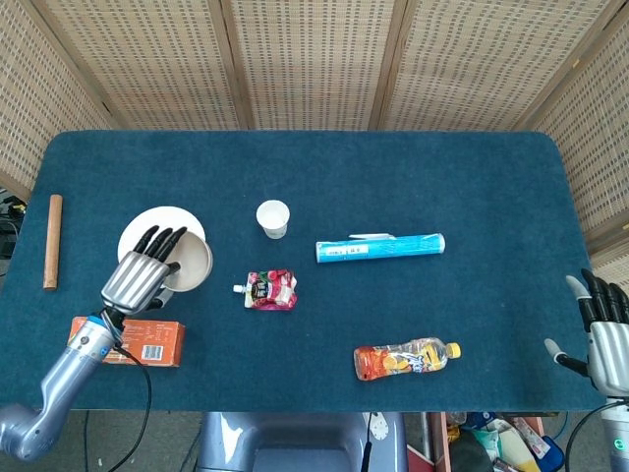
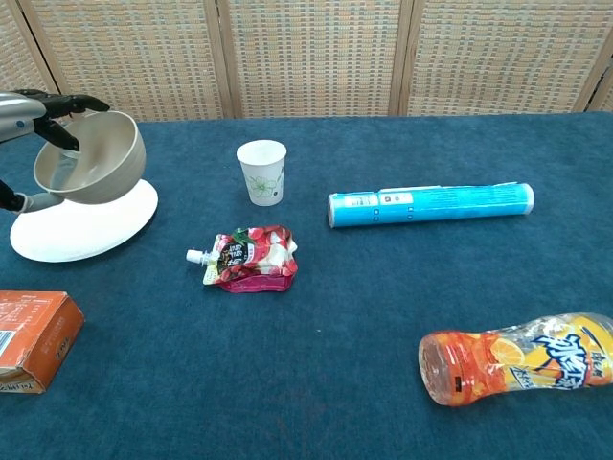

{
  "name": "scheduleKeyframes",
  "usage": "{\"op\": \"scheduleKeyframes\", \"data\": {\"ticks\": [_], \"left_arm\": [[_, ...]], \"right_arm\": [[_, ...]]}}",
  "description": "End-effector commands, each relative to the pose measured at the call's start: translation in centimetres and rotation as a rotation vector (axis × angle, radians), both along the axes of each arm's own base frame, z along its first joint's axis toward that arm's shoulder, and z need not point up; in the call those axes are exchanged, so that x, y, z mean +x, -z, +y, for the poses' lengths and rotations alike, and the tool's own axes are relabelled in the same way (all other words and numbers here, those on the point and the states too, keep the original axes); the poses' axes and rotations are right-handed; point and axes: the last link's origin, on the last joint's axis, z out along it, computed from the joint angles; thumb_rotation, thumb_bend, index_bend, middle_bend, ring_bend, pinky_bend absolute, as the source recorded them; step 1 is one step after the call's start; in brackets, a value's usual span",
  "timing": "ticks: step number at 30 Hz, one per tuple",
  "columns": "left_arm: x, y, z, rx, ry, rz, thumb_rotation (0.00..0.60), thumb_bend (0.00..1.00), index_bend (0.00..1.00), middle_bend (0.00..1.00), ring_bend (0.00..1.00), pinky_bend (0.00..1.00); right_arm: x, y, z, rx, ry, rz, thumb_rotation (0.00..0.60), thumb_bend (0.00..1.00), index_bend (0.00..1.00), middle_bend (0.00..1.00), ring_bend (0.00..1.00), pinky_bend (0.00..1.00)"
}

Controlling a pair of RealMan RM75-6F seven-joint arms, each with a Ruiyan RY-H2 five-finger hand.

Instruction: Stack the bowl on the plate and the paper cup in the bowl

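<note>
Pouch point(image 2: 247, 258) (red) lies right of plate point(image 2: 96, 230), in front of paper cup point(image 2: 261, 171).

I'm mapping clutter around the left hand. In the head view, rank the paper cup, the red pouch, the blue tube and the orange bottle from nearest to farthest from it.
From the left hand, which holds the bowl:
1. Red pouch, just to its right.
2. Paper cup, right and farther back; close to the pouch in distance.
3. Blue tube, mid-table.
4. Orange bottle, right, near the front edge.
</note>
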Motion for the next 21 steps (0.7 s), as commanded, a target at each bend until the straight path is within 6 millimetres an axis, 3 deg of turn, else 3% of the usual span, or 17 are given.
{"op": "scheduleKeyframes", "data": {"ticks": [1, 21], "left_arm": [[-1.2, -0.8, 1.3, 0.018, -0.053, 0.021, 0.6, 0.41, 0.66, 0.0, 0.0, 0.0], [-6.5, -0.7, 4.7, 0.026, -0.317, 0.095, 0.6, 0.41, 0.67, 0.0, 0.0, 0.0]], "right_arm": [[0.0, 0.0, 0.0, -0.001, -0.001, -0.001, 0.6, 0.17, 0.06, 0.0, 0.0, 0.0], [-0.1, 0.0, -0.2, 0.007, 0.005, -0.005, 0.6, 0.17, 0.06, 0.0, 0.0, 0.0]]}}
